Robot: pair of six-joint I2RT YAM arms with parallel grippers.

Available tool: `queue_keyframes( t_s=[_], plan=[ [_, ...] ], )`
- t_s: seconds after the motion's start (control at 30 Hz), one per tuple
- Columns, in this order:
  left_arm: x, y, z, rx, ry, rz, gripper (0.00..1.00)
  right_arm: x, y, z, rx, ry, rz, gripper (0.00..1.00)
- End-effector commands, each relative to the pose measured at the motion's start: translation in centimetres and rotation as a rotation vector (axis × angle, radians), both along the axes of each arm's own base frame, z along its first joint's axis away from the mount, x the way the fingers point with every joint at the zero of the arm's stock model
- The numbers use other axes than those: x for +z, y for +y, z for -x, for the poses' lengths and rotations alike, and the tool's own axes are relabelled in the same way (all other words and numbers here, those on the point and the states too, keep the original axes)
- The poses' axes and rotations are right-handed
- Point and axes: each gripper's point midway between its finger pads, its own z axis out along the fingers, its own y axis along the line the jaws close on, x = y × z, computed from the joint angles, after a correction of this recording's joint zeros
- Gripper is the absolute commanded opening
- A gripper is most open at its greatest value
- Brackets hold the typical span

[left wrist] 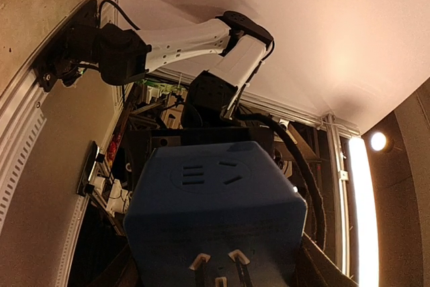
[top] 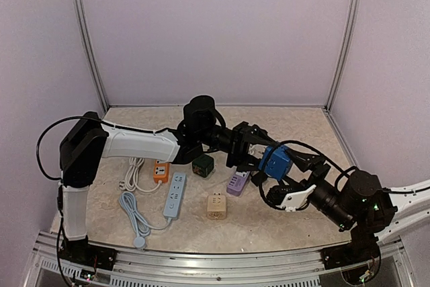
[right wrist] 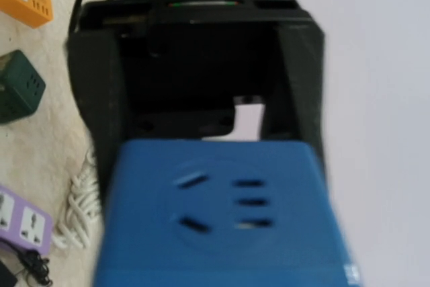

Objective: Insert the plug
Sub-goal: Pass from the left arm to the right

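Above the middle of the bench (top: 295, 126), toward its right edge, the left claw (top: 259, 154) grips the blue cube adapter (top: 275, 160) by its sides, well clear of the surface. The adapter's three prongs (left wrist: 216, 267) show in the left wrist view. The right claw (top: 290, 174) sits just beside the adapter, open, but I cannot tell if it is starting to close. I judge this step to be a handover in the air. Next, one claw must hold firmly and line the prongs up with a socket, perhaps on the pale blue power strip (top: 175, 194) near the front edge.
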Motion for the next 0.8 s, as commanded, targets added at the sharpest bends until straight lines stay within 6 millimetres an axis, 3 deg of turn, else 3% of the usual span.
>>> queue_keyframes(
  t_s=[0.0,0.17,0.23,0.3,0.33,0.4,0.53,0.7,0.77],
  plan=[
    [1.5,-0.4,0.5,-0.030,-0.040,0.059,0.00,-0.6,-0.1,0.0,-0.014,-0.002,0.004,0.66],
    [1.4,-0.6,0.7,-0.042,-0.034,0.062,0.00,-0.3,-0.1,0.0,-0.010,0.003,-0.007,0.49],
    [1.2,-0.6,0.8,-0.044,-0.032,0.063,0.00,-0.2,0.0,0.1,-0.004,0.010,-0.009,0.35],
    [1.0,-0.6,0.6,-0.040,-0.029,0.064,0.09,-0.2,0.2,0.2,0.006,0.027,-0.010,0.16],
    [0.9,-0.6,0.5,-0.033,-0.027,0.065,0.19,-0.2,0.3,0.2,0.008,0.041,-0.011,0.10],
    [0.6,-0.3,-0.1,-0.007,-0.025,0.061,0.29,0.0,0.5,0.2,0.011,0.074,-0.022,0.00],
    [-0.9,1.8,-3.2,0.112,-0.015,0.010,0.55,1.2,0.7,0.4,0.019,0.157,-0.086,0.00],
    [-0.9,4.2,-5.4,0.224,-0.061,-0.016,0.77,3.4,0.4,0.7,0.045,0.223,-0.173,0.00],
    [-0.5,4.7,-5.5,0.244,-0.086,-0.009,0.97,4.2,0.1,0.8,0.046,0.244,-0.210,0.00]
  ],
)
